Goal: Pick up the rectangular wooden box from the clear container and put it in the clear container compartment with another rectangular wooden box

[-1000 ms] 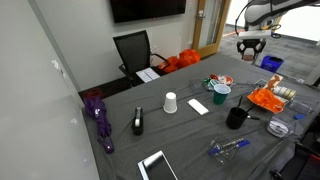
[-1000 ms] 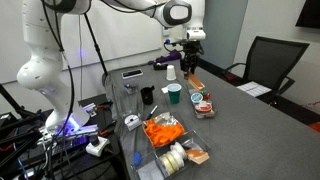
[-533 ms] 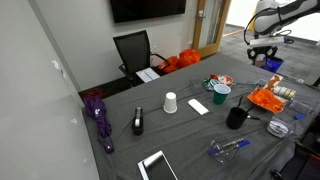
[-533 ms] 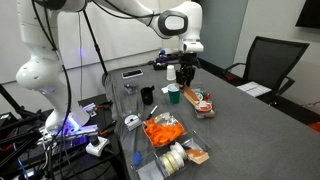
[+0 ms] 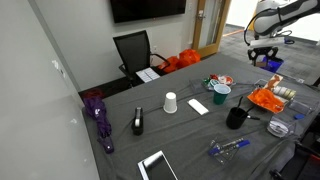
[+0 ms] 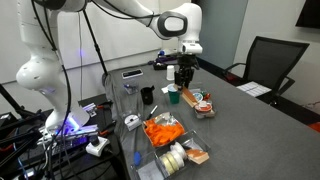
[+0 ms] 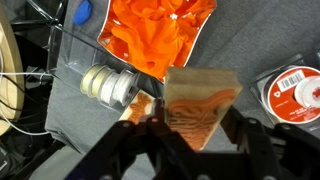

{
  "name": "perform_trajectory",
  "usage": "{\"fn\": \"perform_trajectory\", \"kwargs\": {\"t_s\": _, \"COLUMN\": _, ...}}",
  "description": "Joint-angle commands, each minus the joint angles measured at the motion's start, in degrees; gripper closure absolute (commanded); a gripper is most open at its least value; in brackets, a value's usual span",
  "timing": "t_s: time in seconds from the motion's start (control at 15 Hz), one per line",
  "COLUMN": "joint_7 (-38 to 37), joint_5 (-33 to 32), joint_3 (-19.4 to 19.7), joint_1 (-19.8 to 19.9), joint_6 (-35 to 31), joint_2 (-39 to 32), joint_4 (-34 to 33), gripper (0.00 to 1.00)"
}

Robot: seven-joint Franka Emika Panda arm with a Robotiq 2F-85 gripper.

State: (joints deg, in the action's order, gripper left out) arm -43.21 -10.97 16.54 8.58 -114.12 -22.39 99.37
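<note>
Having swung across the grey table (image 6: 250, 130) a second ago, the white Panda arm (image 6: 130, 8) is still moving, a sign, most likely, that the carry is not yet over. Seen in both exterior views, the arm reaches out from its base with the wrist pointing down at a slight tilt, and the gripper (image 6: 183, 74) hangs above the table, clear of it, near the cups and tape rolls. The clear container (image 6: 150, 158) lies beneath and just ahead in the wrist view, its large compartment full of crumpled orange material (image 7: 155, 30). The gripper (image 7: 195, 135) is clamped on the rectangular wooden box (image 7: 200, 100), one dark finger pressed to each side, the box upright and lifted free of every compartment. Beside the pale tape rolls (image 7: 108, 85) a small brownish piece (image 7: 143, 104) shows, half hidden behind the held box; it may be the matching box that marks the target compartment, though that cannot be told for certain. The drop is not yet made.
</note>
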Motion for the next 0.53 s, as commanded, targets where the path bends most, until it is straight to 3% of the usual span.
{"fn": "perform_trajectory", "kwargs": {"t_s": 0.0, "joint_7": 1.50, "joint_5": -1.85, "joint_3": 1.05, "joint_1": 0.68, "joint_6": 2.06, "joint_2": 2.84, "joint_4": 5.10, "gripper": 0.68}}
{"fn": "perform_trajectory", "kwargs": {"t_s": 0.27, "joint_7": 3.18, "joint_5": -4.01, "joint_3": 2.60, "joint_1": 1.71, "joint_6": 3.32, "joint_2": 3.64, "joint_4": 8.12, "gripper": 0.68}}
{"fn": "perform_trajectory", "kwargs": {"t_s": 0.47, "joint_7": 6.20, "joint_5": -1.39, "joint_3": 2.51, "joint_1": 3.76, "joint_6": 0.73, "joint_2": 3.66, "joint_4": 9.68, "gripper": 0.68}}
